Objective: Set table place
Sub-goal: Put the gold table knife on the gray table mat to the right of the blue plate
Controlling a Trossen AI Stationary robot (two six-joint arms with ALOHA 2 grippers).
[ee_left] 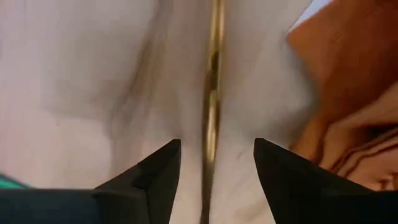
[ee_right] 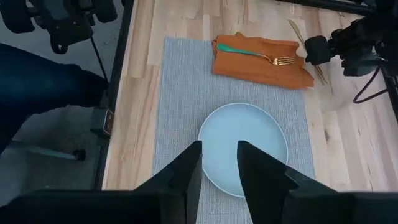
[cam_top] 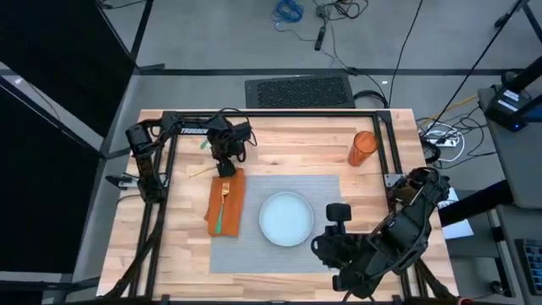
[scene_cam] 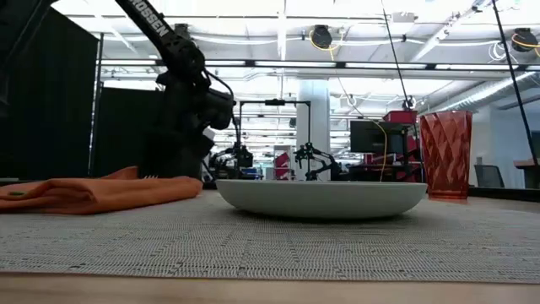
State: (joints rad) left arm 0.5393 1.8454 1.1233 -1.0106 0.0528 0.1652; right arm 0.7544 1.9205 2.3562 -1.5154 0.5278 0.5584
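My placemat [cam_top: 292, 220] is a flat grey woven rectangle lying on the table [cam_top: 381, 182], the pale plank top inside its black frame. On it sit a round pale blue-white plate [cam_top: 286, 218] near the middle and an orange napkin [cam_top: 225, 203] draped over one edge, with a gold fork [cam_top: 223, 203] (green handle) on top.

The left gripper [cam_top: 224, 163] is low over the wood just beside the napkin. Its wrist view gives me what the high view cannot: both fingers [ee_left: 155, 171] spread apart, straddling a slim gold utensil [ee_left: 212, 118] without touching it.

The right gripper [ee_right: 219, 165] hangs released off to the right of the plate, fingers parted.

The low view alone shows the faceted sides of the red tumbler [scene_cam: 445, 154] standing beyond the plate.
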